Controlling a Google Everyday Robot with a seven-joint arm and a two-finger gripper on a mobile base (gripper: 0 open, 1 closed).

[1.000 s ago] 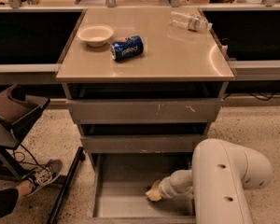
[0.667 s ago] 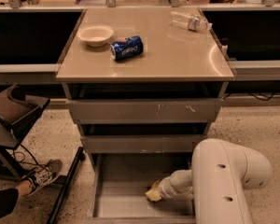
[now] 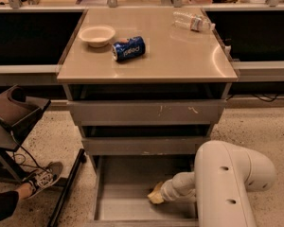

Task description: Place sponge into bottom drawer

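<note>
gripper: I'm seeing it reaching down inside the bottom drawer, tip sitting low over the grey floor, a bit right of middle.
grip: honestly I can't tell whether it's wide, narrow or clamping anything.
sponge: only a yellow lump is showing at the arm's tip, inside the drawer. I'm not managing to separate sponge from gripper there.
bottom drawer: sitting pulled out under the two other drawers.
arm: the fat white link is filling the lower right.
cabinet top: bowl, blue can lying on its side just beside it, plastic bottle lying back right.
floor, left: somebody's sneaker is poking in.
</note>
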